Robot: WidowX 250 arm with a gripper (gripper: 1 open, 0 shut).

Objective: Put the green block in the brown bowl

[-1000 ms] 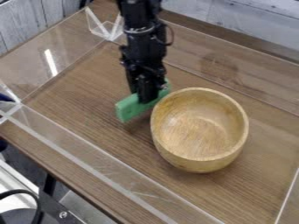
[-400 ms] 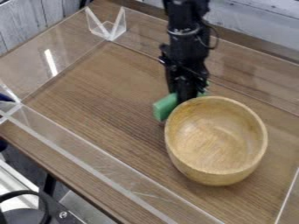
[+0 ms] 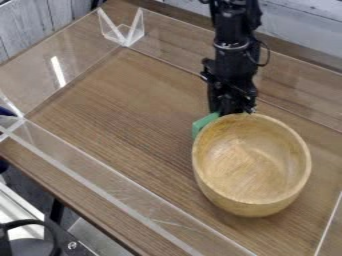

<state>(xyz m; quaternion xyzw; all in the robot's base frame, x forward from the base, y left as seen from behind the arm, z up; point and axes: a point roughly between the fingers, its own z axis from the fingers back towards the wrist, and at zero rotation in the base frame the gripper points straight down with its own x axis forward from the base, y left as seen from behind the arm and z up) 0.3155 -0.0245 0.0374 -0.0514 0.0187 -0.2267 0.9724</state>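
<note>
- Camera view, centre of the frame: the green block (image 3: 203, 124) sits at the upper-left rim of the brown bowl (image 3: 250, 165), outside the opening and partly hidden; I can't tell whether it touches the wood.
- Just left of the rim, the block looks too low to clear the wall. Moving right without lifting could shove the bowl across the table (image 3: 114, 125), or twist the block out of the grip.
- Right of that, if the tool (image 3: 218, 111) opens where it is, the block would probably drop outside, because the rim lies between it and the hollow.
- Farther right, a bowl pushed hard on one side might tip or slide towards the right edge of the frame.
- As for the tool, upper middle of the frame: its jaws are drawn together, clamped on the block as far as I can judge. The tips are dark and crowded against the rim, so contact with the bowl is unclear.
</note>
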